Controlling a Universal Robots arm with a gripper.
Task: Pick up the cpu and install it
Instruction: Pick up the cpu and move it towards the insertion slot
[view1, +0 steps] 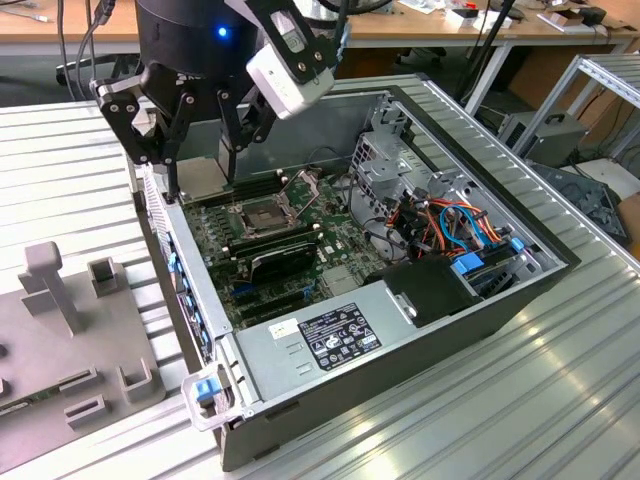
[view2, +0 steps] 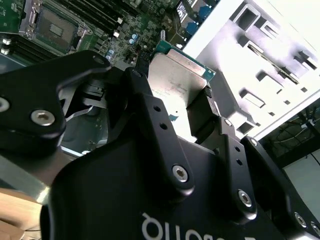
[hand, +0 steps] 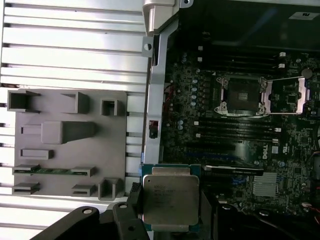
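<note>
1. Nearest to us in the second wrist view is the black gripper (view2: 171, 85). Its fingers (view2: 140, 92) are closed in on two opposite edges of the cpu (view2: 175, 70) and hold it clear of everything below.
2. In the first wrist view we see the cpu's silver-grey top. It hangs over the edge of the motherboard (hand: 225, 145), just inside the wall of the computer case (hand: 152, 100). It is well apart from the socket (hand: 242, 92), whose metal frame (hand: 287, 95) stands open.
3. The case lies open on a ribbed aluminium table (view1: 520, 400). A grey fixture block (view1: 70, 340) rests on the table at the exterior view's left.
4. Far behind the table we make out wooden desks (view1: 420, 25), and a metal rack (view1: 610, 80) at the exterior view's right.
</note>
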